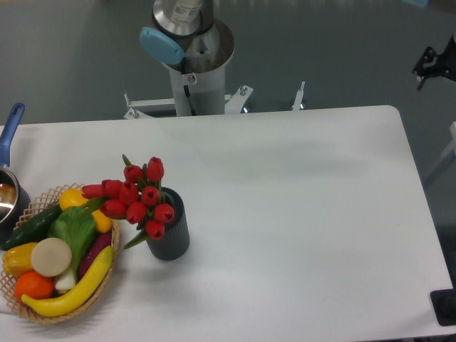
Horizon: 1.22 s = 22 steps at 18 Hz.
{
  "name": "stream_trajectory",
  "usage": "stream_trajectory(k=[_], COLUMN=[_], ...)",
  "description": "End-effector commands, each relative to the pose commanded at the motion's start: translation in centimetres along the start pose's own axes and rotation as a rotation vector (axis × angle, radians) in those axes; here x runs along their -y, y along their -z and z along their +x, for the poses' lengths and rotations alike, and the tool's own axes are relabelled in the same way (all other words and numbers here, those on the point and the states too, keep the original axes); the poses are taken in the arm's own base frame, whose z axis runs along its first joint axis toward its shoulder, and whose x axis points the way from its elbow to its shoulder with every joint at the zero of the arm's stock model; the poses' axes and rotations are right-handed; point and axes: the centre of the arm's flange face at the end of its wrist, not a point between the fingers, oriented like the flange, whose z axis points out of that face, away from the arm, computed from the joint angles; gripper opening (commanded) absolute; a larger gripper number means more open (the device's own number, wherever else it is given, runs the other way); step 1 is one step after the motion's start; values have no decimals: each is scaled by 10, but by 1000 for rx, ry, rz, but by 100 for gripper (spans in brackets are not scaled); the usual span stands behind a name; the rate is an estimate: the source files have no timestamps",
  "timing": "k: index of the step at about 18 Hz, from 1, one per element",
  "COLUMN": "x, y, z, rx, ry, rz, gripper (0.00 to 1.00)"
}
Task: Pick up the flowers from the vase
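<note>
Closest to the camera, down in the bottom-left corner, sat the wicker basket [18, 306] stuffed with fake produce: a yellow banana [68, 291] curled along the front edge, an orange [33, 285], a pale round slice of something, a leafy green thing, a purple eggplant, a cucumber [32, 224] and what looked like a yellow pepper. None of that mattered for the job, just clutter to steer around.

Right beside the basket, on its right, stood the vase [171, 235], a short dark ribbed cylinder, upright on the white table [299, 214]. It looked just beside the basket rim, maybe touching, honestly couldn't tell. The flowers [139, 196] were in it, red tulip buds on green stems, and the bunch wasn't sitting straight up. It leaned out to the left and back, with some buds hanging over the basket's edge. So the stems ran tilted, roughly from the vase mouth up toward the far left.

Further left, at the table edge, was the blue-handled pot [11, 192], only partly in shot.

At the far side, behind the table, the arm's base column [196, 71] showed. The gripper was only partly in the picture, at the top-right edge, high above the table, its fingers apart. My guess was the arm had to reach forward and to the camera's left from that base, then come down on the stems following the lean.
</note>
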Motion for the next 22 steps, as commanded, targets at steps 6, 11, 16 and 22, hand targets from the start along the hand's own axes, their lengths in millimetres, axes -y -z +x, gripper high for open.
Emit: stream_trajectory(k=[6,11,16,22], x=[1,15,26,62], y=[-3,-22,-13,0], z=[3,28,103,167], rx=[-4,-40,-12,21], ry=[-4,8,51,80], rz=[24,119,344,570], gripper=[100,100,100,100])
